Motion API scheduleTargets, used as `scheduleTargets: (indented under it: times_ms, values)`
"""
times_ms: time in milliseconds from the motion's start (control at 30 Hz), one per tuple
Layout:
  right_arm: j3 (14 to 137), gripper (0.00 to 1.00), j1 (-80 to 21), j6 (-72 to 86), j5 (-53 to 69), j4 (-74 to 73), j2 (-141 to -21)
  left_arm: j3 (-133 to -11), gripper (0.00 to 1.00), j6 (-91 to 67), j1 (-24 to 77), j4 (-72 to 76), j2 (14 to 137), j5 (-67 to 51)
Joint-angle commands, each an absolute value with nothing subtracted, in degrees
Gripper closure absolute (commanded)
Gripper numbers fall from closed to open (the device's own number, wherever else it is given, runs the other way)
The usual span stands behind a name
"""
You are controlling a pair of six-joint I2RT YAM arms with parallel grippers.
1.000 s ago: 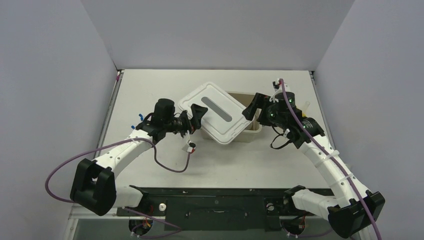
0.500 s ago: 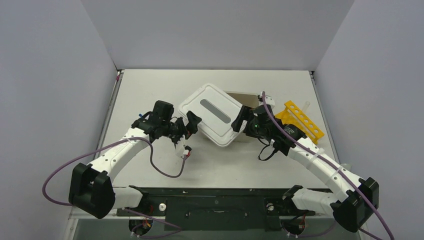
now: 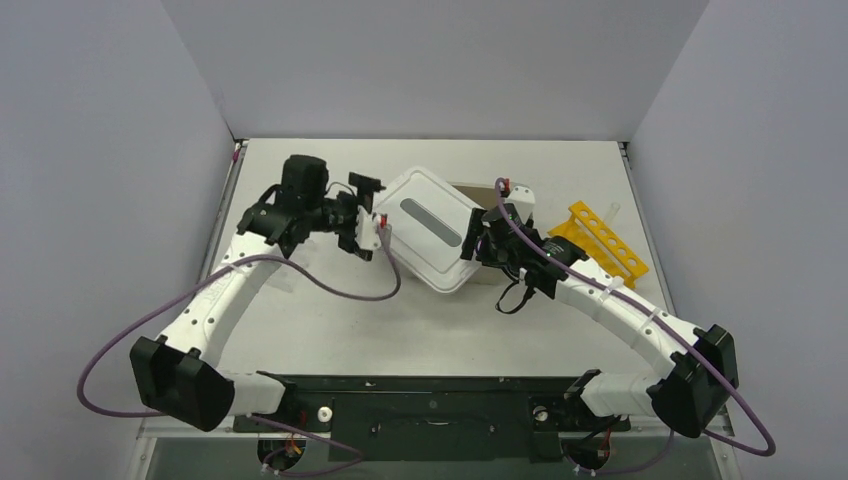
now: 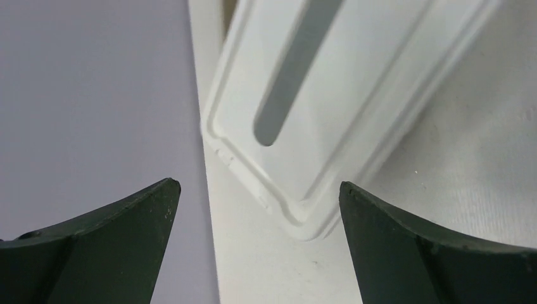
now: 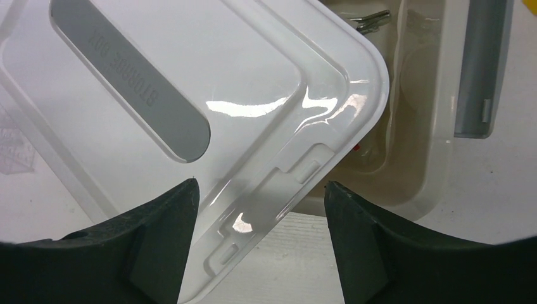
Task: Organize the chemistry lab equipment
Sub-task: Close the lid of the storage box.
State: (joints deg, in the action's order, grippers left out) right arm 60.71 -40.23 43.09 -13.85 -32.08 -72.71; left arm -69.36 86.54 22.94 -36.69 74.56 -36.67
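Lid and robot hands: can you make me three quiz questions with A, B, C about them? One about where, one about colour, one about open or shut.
1. Where is the lid?
A. on the floor
B. crooked over the tub
C. leaning on the back wall

2. What colour is the rack?
A. green
B. pink
C. yellow

3. How is the left gripper?
A. open, gripping nothing
B. shut on the lid
C. shut on the rack

Answers:
1 B: the lid lies turned across the tub, so part of the tub is uncovered.
2 C: it is bright yellow, just right of the tub.
3 A: its fingers stand wide apart.
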Motion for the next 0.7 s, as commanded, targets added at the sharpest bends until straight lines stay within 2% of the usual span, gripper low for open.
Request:
scheduleTargets:
  times_ms: [0, 100, 200, 300, 433, 667]
  values:
    - [64.7, 0.35, -41.0, 40.9, -18.7, -33.0, -73.7, -81.4, 0.03, 54.4, 16.7, -36.5, 79.5, -40.0]
    - [65.5, 0.37, -40.9, 39.7, -20.2, -33.9, -74.5, -89.2, 0.03, 40.5, 12.3, -37.5, 86.0, -40.3]
    - [66.1, 0.39, -40.7, 38.8, -21.3, -34.5, -75.5, -90.8, 0.01, 32.9, 11.5, -37.1, 89.9, -35.0]
    - [65.9, 0.39, -40.4, 38.6, -21.5, -34.6, -76.1, -88.8, 0.07, 28.5, 11.3, -34.7, 90.6, -30.3]
    - [65.7, 0.39, -40.1, 38.5, -21.6, -34.5, -76.3, -85.8, 0.11, 25.2, 11.4, -31.8, 91.2, -27.5]
    - [65.0, 0.38, -37.5, 38.4, -20.2, -33.4, -76.7, -84.4, 0.22, 20.8, 11.3, -30.2, 94.1, -28.5]
